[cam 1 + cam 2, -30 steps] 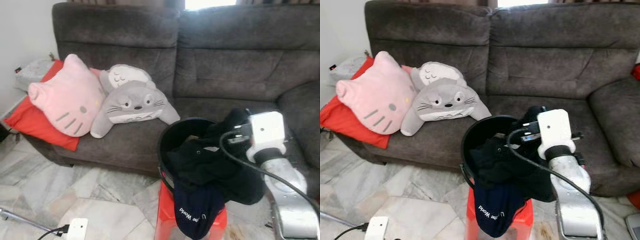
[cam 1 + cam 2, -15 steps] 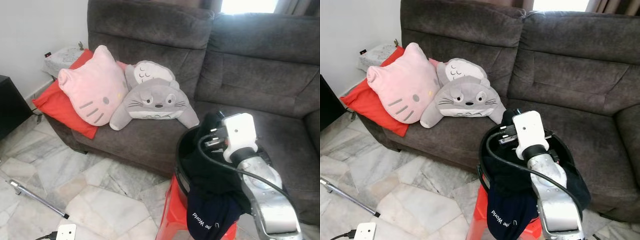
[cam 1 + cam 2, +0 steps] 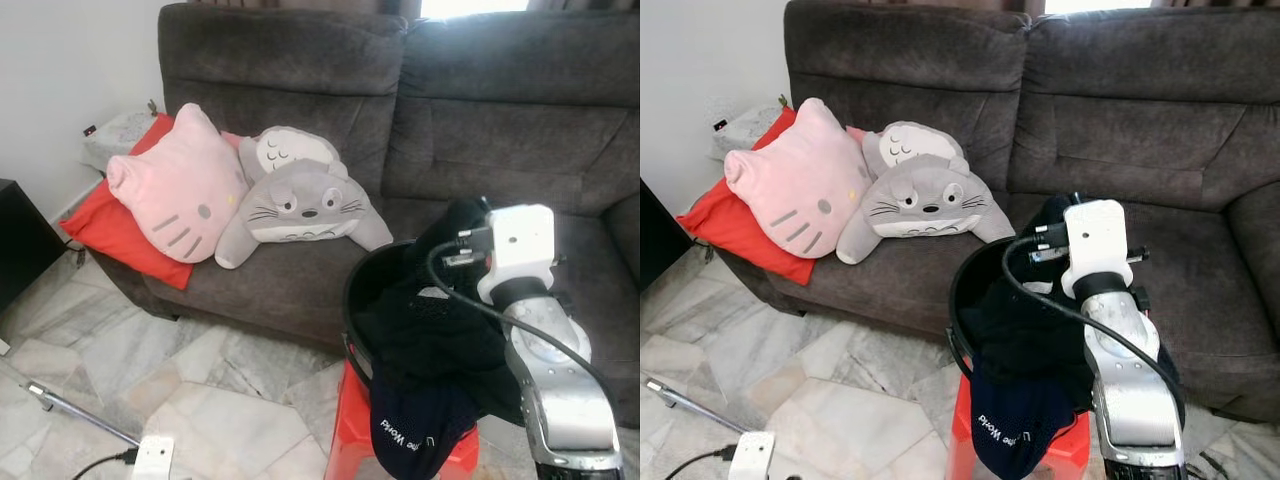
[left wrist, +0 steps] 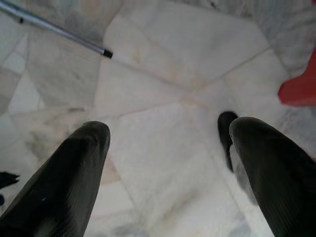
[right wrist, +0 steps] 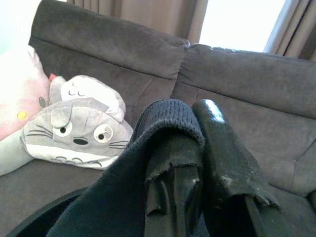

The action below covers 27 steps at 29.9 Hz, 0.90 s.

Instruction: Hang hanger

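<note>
My right gripper (image 5: 197, 148) is shut on a dark knitted garment (image 3: 432, 335), one cuff pinched between its black fingers (image 5: 217, 148). It holds the cloth over a black bucket (image 3: 352, 300) that stands on a red stool (image 3: 345, 440) before the sofa. More dark clothing fills the bucket, and a navy piece with white lettering (image 3: 408, 430) hangs over its front rim. My left gripper (image 4: 168, 163) hangs open above the marble floor, with nothing between its fingers (image 4: 74, 182).
A grey sofa (image 3: 480, 120) fills the back, with a pink cat cushion (image 3: 175, 195), a grey plush (image 3: 300, 200) and a red cushion (image 3: 105, 235). A metal rod (image 3: 70, 410) lies on the floor at the left.
The camera has swung, so the whole scene has shifted. My right gripper keeps its hold on the dark garment over the bucket, with a small move of its own.
</note>
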Available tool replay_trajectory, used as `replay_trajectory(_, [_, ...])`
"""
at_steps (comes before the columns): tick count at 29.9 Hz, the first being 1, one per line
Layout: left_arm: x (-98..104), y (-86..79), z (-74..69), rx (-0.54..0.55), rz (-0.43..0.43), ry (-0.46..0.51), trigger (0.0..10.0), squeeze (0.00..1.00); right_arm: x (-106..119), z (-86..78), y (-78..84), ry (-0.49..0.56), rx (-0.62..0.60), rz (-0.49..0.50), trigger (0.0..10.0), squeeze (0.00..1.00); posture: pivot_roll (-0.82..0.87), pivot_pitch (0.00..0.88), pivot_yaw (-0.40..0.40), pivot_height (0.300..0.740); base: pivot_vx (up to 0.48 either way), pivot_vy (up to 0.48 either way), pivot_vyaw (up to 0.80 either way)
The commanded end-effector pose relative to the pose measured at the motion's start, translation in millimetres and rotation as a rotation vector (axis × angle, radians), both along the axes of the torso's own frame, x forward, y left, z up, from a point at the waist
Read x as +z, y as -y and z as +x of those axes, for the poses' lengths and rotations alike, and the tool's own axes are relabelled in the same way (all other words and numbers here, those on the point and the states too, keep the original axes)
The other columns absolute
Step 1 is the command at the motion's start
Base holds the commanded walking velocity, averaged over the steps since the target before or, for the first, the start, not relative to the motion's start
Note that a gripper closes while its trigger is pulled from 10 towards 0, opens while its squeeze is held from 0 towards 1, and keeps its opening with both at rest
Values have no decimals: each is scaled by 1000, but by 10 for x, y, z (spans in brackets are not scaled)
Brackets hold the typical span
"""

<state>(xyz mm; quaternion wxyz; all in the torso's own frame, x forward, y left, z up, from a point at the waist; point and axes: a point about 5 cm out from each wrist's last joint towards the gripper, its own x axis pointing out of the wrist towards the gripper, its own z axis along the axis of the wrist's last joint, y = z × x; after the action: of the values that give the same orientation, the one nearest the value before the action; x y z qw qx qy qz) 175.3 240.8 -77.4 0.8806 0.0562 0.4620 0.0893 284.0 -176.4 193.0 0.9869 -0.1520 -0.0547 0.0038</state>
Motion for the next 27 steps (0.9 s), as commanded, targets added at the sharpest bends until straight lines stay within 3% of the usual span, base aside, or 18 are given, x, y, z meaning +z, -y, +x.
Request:
replay_trajectory(1, [15,-65,-4,43,-6,6,10000,0,53,11,-90,16,39,-13,10000,0,-232,0,36,740,0,0,0])
replay_trajectory(8, [36,-80,34,25,-7,6,10000,0,70,78,-196,27,80,1,10000,0,-206,0,59,740,0,0,0])
replay_trajectory(27, [25,-107,-5,6,2,-18,10000,0,40,20,-220,30,41,27,10000,0,-225,0,94,740,0,0,0])
